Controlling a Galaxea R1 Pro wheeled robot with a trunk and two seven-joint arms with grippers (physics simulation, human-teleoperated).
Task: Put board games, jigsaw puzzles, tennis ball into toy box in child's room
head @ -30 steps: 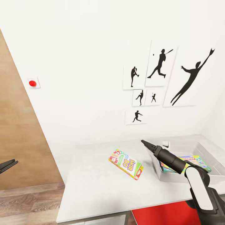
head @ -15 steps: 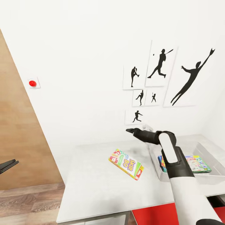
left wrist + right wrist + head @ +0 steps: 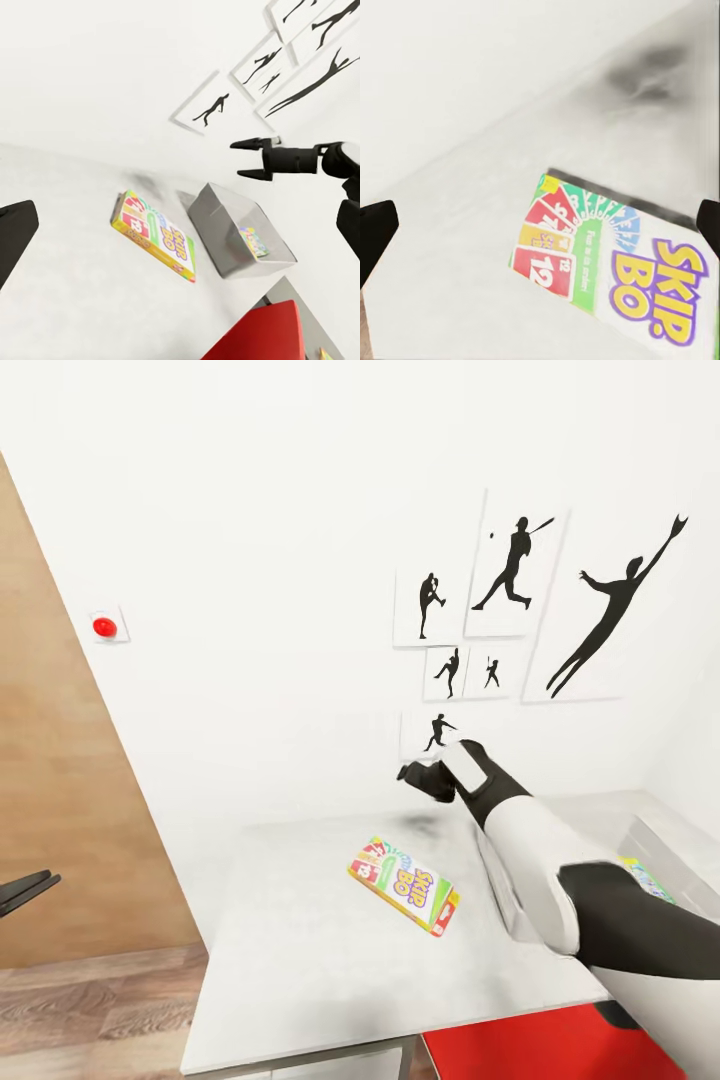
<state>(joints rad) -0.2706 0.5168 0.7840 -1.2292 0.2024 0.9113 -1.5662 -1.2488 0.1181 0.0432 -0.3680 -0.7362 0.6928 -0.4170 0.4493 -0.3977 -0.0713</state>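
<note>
bare table [image 3: 300,940] around skip bo box [image 3: 405,884]; toy box [image 3: 225,232] just beside

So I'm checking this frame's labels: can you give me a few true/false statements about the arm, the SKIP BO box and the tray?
1. The SKIP BO box lies flat on the table. True.
2. The right gripper is shut on the box. False: it hangs open above the table, holding nothing.
3. The box is inside the toy box. False: it lies beside it.
4. The toy box holds something colourful. True.
</note>
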